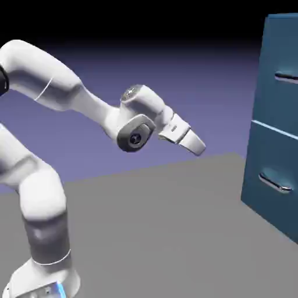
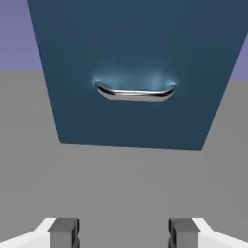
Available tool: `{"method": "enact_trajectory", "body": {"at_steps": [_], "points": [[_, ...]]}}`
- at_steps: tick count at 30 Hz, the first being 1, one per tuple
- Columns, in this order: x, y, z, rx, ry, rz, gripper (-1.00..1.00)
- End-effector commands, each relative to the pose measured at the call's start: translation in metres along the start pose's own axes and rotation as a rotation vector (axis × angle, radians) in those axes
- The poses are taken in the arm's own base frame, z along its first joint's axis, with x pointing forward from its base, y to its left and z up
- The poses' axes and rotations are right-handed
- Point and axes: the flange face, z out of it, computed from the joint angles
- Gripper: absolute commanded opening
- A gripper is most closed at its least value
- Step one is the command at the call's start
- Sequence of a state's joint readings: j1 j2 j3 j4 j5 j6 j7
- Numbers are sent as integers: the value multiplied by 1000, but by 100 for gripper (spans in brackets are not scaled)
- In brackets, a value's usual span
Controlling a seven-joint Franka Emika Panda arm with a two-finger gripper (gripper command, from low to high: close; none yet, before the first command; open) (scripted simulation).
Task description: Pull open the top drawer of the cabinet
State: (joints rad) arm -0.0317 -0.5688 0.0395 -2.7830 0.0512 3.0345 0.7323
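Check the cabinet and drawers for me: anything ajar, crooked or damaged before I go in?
Nothing stands out. The cabinet stands upright; the top drawer and the lower drawer look shut and flush, handles straight. The hand hangs open and empty, well short of the fronts.

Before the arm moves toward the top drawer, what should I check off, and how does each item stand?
1. Pincer open: ok, fingertips stand wide apart.
2. Pincer empty: ok.
3. Path to the cabinet clear: ok, only bare table between.
4. Top drawer shut: ok, its front lies flush.
5. Aimed at the top handle: not ok, the hand view shows the lower drawer's handle.
6. Contact with a handle: not ok, the pincer hangs well short.
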Motion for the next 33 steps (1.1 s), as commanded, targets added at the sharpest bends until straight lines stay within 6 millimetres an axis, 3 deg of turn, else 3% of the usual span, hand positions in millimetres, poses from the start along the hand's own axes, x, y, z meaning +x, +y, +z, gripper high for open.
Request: {"method": "enact_trajectory", "body": {"at_steps": [1, 9, 18, 25, 33], "points": [[10, -4, -4, 4, 23, 28, 0], [73, -38, -34, 59, 175, 234, 0], [117, -79, -52, 161, 279, 441, 0], [138, -108, -46, 258, 309, 596, 0], [153, -136, -20, 380, 293, 779, 0]]}}
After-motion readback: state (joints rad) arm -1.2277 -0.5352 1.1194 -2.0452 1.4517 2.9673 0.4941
